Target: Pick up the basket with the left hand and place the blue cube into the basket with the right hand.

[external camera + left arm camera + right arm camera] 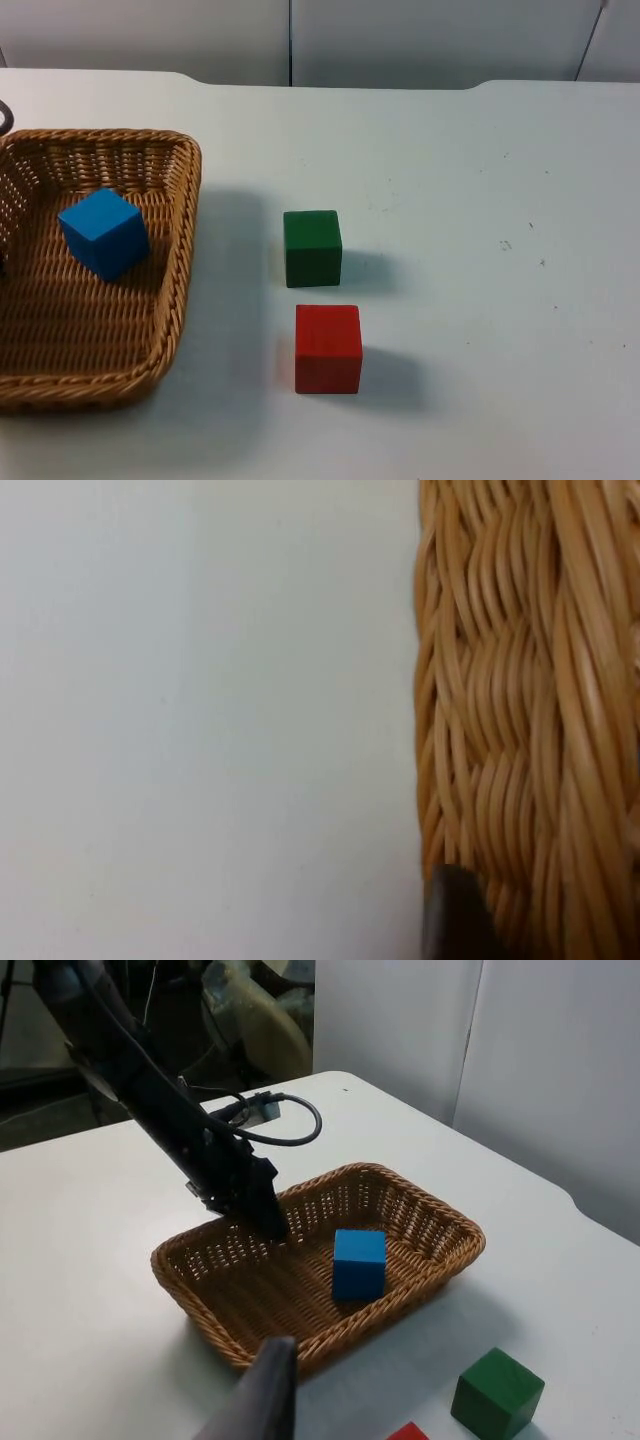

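Note:
A brown wicker basket (186, 250) stands at the table's left side, and the blue cube (104, 233) lies inside it on the woven floor. In the right wrist view the left gripper (264, 1220) comes down at the basket's far wall (200, 1243) and is partly open, with the blue cube (359, 1263) a short way from it. The left wrist view looks close along the wicker wall (520, 710) with a dark fingertip (455, 915) against it. My right gripper (266, 1395) hangs above the table, away from the basket on its near side.
A green cube (312, 248) and a red cube (327, 348) stand on the white table just right of the basket, the red one nearer the front. The green cube (497, 1393) is also in the right wrist view. A grey partition wall (400, 40) closes the back.

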Robot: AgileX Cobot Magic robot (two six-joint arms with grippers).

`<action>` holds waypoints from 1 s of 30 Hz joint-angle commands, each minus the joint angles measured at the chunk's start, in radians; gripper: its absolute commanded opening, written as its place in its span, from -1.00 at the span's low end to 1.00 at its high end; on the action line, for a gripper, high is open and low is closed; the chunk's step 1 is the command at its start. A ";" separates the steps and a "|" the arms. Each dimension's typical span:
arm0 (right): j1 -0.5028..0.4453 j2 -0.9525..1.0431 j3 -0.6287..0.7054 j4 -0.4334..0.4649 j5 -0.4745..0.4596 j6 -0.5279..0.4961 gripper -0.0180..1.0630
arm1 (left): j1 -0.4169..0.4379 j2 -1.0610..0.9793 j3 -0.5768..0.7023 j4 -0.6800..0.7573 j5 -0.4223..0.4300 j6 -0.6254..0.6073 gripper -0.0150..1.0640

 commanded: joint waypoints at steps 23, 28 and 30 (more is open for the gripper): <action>0.002 -0.007 0.002 0.013 0.004 -0.006 0.86 | -0.002 -0.251 0.002 0.050 -0.161 -0.067 0.64; 0.002 -0.007 0.002 0.013 -0.012 -0.006 0.86 | -0.002 -0.472 0.002 0.220 -0.161 -0.270 0.64; 0.002 -0.007 0.002 0.013 -0.016 -0.006 0.86 | -0.002 -0.538 0.002 0.257 -0.155 -0.307 0.64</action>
